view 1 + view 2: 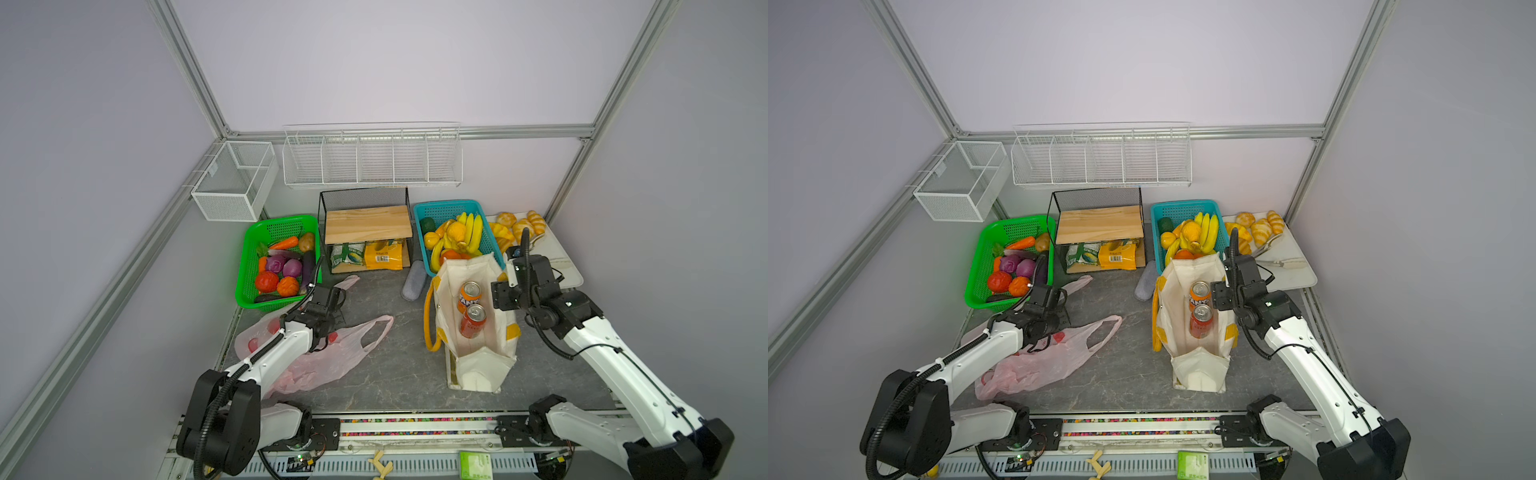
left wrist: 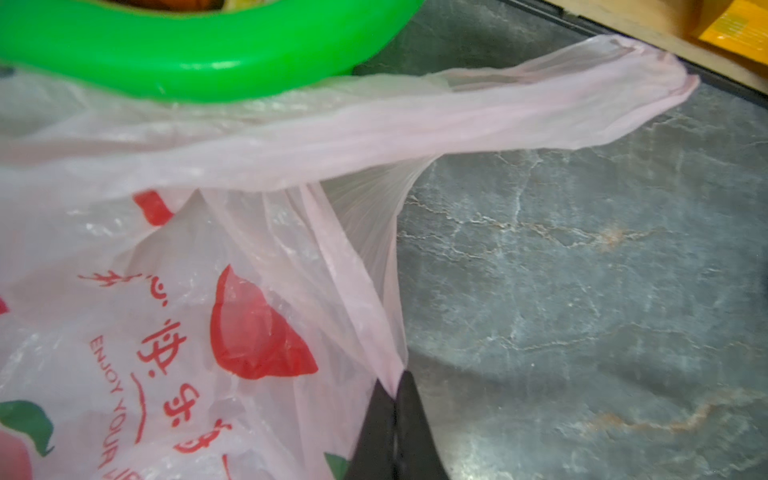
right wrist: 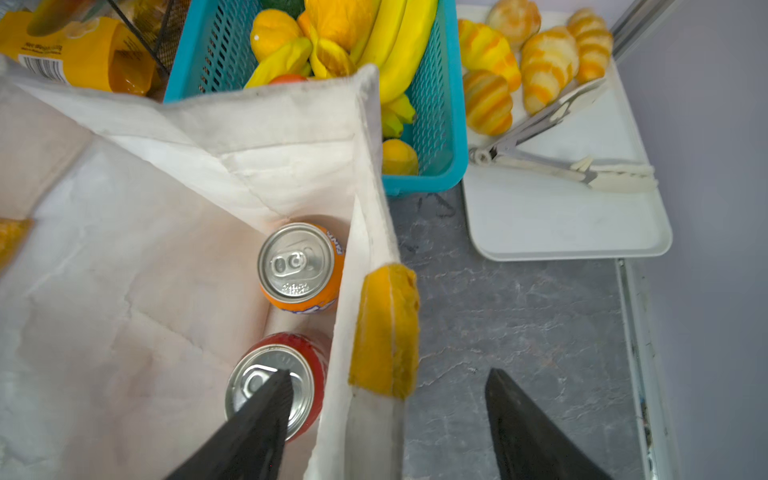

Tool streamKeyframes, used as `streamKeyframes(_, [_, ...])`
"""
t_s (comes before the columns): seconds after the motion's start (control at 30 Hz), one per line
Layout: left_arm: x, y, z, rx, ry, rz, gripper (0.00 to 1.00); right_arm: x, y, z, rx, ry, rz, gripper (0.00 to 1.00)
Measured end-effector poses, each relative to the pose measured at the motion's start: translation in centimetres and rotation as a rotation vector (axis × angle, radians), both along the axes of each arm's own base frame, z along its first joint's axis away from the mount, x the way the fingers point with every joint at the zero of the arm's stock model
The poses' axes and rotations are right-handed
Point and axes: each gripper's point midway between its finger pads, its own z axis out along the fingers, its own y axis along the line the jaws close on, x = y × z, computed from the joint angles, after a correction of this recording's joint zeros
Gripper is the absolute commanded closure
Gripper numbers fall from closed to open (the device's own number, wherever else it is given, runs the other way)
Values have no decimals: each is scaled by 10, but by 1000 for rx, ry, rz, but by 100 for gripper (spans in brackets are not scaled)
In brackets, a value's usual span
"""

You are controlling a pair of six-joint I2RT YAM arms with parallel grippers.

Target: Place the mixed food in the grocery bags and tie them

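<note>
At 10 o'clock on the worktop (image 1: pixel 395 374) sat a green basket (image 1: pixel 246 266). A tomato (image 1: pixel 266 281), a round orange vegetable (image 1: pixel 287 286) and a purple vegetable (image 1: pixel 292 268) lay in it, close together.

Just in front of the basket, at 8 o'clock, the pink bag (image 1: pixel 328 361) lay flat and crumpled on the worktop. It had red fruit pictures on it. One of its handles pointed toward 3 o'clock. The left hand (image 2: pixel 395 386) was over the bag, near the green basket. Its two fingers were pressed tight together, and a thin fold of the pink bag was pinched between them.

At 3 o'clock stood the cloth bag (image 1: pixel 478 365), with its mouth wide open. The orange can (image 1: pixel 469 296) and the red can (image 1: pixel 473 322) stood upright inside it, side by side. The orange can was on the 12 o'clock side of the red can.

The right hand (image 3: pixel 388 370) hung over the bag's 3 o'clock wall. Its fingers were apart and gripped nothing. One finger was over the top of the red can. The other was outside the bag, over the worktop. The bag's wall and a yellow handle patch (image 3: pixel 384 332) were between them.

At 1 o'clock, just beside the cloth bag, was a blue basket (image 1: pixel 419 232) with bananas (image 1: pixel 473 232). At 2 o'clock was a white tray (image 1: pixel 561 257) with bread rolls (image 1: pixel 521 226).
</note>
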Motion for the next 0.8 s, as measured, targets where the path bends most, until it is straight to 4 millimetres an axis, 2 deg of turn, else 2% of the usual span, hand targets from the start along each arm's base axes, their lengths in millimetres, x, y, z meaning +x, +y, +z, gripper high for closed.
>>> streamKeyframes(0.13, [2,-8,4,-34,-16,-28,100,-2,-3,-17,2,79,-12,66])
streamKeyframes(0.23, [6,-12,9,-47,-41,-52,100,-4,-9,-20,-1,100,-22,78])
streamKeyframes(0.63, [13,-20,14,-48,-79,-127,100,-1,-45,-9,-8,107,-130,81])
streamKeyframes(0.8, [15,-22,15,-52,-92,-140,100,2,-70,-11,-15,126,-201,82])
